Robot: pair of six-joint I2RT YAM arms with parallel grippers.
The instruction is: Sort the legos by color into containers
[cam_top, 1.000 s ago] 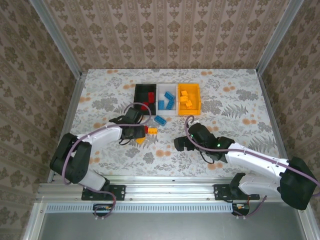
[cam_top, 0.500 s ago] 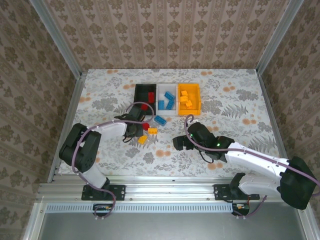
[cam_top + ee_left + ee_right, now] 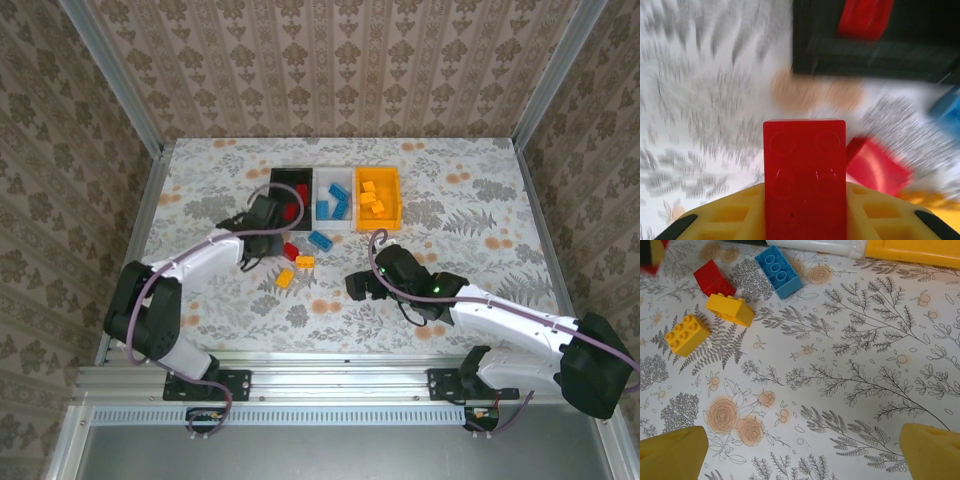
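Observation:
My left gripper [image 3: 805, 212] is shut on a red lego [image 3: 805, 155], held above the table just in front of the black container [image 3: 875, 55], which has a red brick [image 3: 865, 17] in it. In the top view the left gripper [image 3: 270, 217] hovers at the black bin's [image 3: 276, 182] near-left corner. Loose legos lie on the table: one red [image 3: 291, 250], one blue [image 3: 320, 240], two yellow [image 3: 305, 261] [image 3: 285, 277]. The white bin [image 3: 334, 184] holds blue bricks and the orange-yellow bin [image 3: 392, 200] holds yellow ones. My right gripper [image 3: 802, 455] hangs open over bare cloth.
The floral tablecloth [image 3: 460, 200] stretches free to the right of the bins and in front of them. Metal rails and patterned walls [image 3: 90, 150] close in the table. The loose bricks [image 3: 714, 278] lie up and to the left of the right gripper.
My left gripper has shut on a red lego among the loose bricks, lifted it and moved back toward the black bin. The right arm has stayed still.

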